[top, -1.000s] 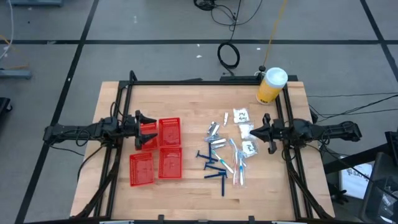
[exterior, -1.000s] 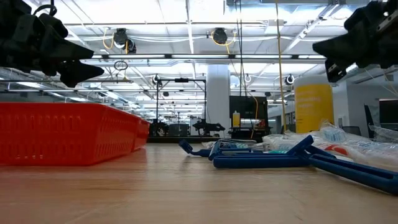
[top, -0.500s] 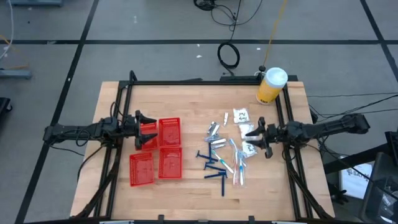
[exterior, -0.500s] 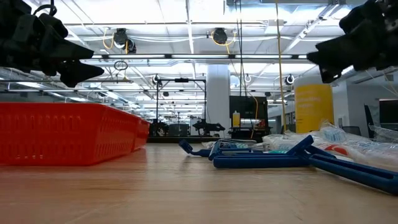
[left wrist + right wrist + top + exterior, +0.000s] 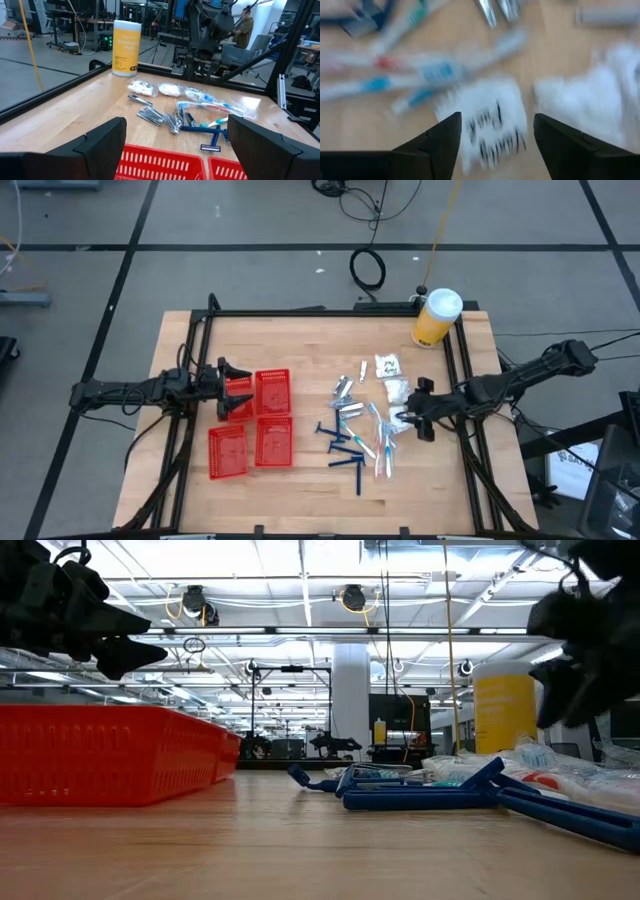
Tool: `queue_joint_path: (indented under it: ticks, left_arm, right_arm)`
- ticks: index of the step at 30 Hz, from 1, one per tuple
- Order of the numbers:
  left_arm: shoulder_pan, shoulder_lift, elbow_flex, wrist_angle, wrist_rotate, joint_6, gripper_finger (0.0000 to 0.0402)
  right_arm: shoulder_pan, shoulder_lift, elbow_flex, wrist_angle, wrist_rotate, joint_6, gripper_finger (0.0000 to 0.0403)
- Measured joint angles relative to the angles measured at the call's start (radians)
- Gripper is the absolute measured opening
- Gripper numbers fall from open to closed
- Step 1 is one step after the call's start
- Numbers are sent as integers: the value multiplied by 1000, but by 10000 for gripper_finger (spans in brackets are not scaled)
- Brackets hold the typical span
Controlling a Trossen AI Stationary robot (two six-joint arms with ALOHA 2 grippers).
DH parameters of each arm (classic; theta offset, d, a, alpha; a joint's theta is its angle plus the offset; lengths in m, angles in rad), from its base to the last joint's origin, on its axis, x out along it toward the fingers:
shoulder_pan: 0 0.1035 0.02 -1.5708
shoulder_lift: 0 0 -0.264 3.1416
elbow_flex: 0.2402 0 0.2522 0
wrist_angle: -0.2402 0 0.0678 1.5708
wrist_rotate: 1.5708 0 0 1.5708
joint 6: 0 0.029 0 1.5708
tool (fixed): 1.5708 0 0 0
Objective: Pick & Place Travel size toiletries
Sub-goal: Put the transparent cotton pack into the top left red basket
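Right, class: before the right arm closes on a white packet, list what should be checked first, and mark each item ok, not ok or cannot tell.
1. Right gripper open: ok.
2. White packet lies between its fingers' line: ok, centred in the right wrist view.
3. Neighbouring packet apart from the target: cannot tell, edges blur together.
4. Toothbrushes out of the fingers' path: cannot tell, they lie close beside the packet.
5. Left gripper waiting at the red baskets, away from the pile: ok.
6. Baskets free to receive items: ok, nothing shows inside from above.
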Motion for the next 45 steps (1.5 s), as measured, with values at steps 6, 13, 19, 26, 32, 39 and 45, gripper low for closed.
queue_joint_path:
  ticks: [6,13,19,26,32,39,45]
  left_arm:
    - [0,0,0,1,0,0,335]
    - [0,0,0,1,-1,0,335]
    - [0,0,0,1,-1,0,335]
    - [0,0,0,1,-1,0,335]
    - [0,0,0,1,0,0,335]
    - [0,0,0,1,-1,0,335]
    - [0,0,0,2,-1,0,335]
  right_arm:
    - [-36,71,2,16,-3,164,208]
    - [-90,110,1,-34,-1,404,199]
    - [-148,110,1,-29,-1,619,199]
    - [-214,110,-30,39,-4,639,199]
    - [-266,110,-134,239,-109,629,199]
    - [-280,102,-212,387,-152,626,193]
    - [-279,90,-216,405,-163,598,130]
